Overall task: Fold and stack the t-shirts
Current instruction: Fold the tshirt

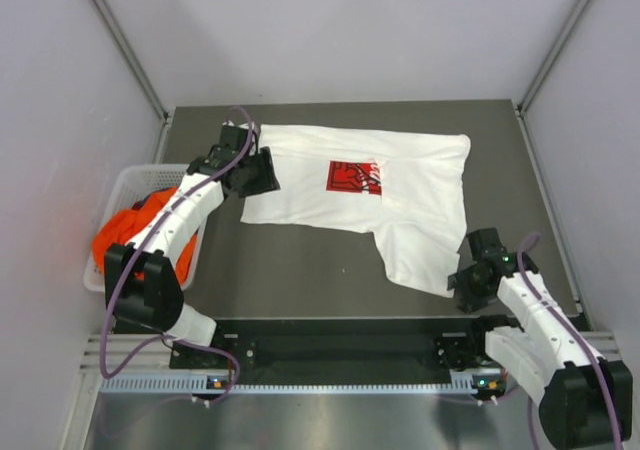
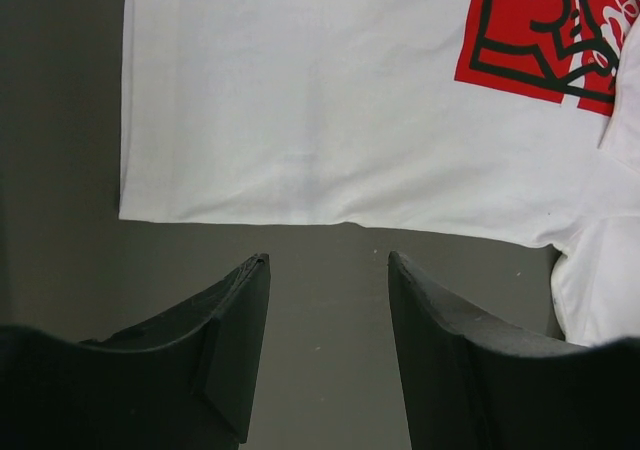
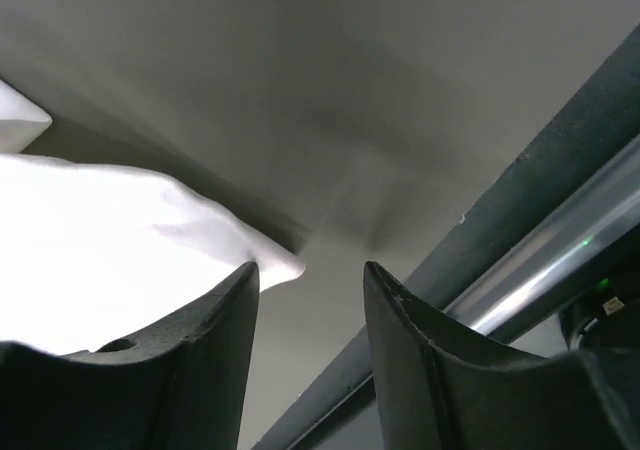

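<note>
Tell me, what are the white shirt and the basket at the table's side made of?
The white t-shirt looks like soft, matte cloth, probably a cotton knit: it lies limp and creased on the table. The basket looks like white moulded plastic, judging by its thin stiff walls with a regular lattice of slots.

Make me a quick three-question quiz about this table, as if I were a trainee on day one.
1. True or false: the white cotton t-shirt with a red-and-black print lies inside the white plastic basket.
2. What colour is the bunched cloth in that basket? A blue, B orange, C green.
3. Fill in: the left gripper and the right gripper both have their jaws ____.

Key: 1 false, it lies spread on the table; 2 B; 3 open.
</note>
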